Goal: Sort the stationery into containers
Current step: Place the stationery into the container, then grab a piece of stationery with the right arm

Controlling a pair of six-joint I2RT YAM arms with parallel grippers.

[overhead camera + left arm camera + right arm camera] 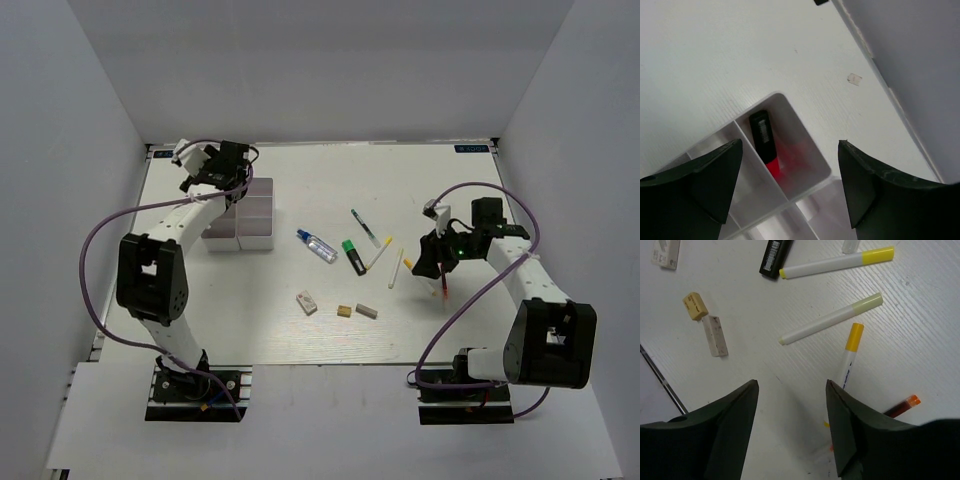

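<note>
The white divided tray (255, 215) stands at the far left. A black-pink marker (765, 142) lies in a corner compartment of the tray (807, 150). My left gripper (790, 150) hovers open above it, holding nothing. Mid-table lie a clear blue bottle (316, 246), a black-green highlighter (353, 256) and white sticks (380, 255). My right gripper (792, 385) is open over bare table. A yellow-tipped stick (850, 352) runs beside its right finger, and a red pen (900, 407) shows just past that finger. The tan eraser (695, 306) and grey eraser (715, 336) lie to its left.
A white eraser (307, 302) lies near the front, left of the tan one (344, 311). A thin green-ended pen (365, 228) lies behind the highlighter. White walls enclose the table on three sides, and the tray sits close to the left wall.
</note>
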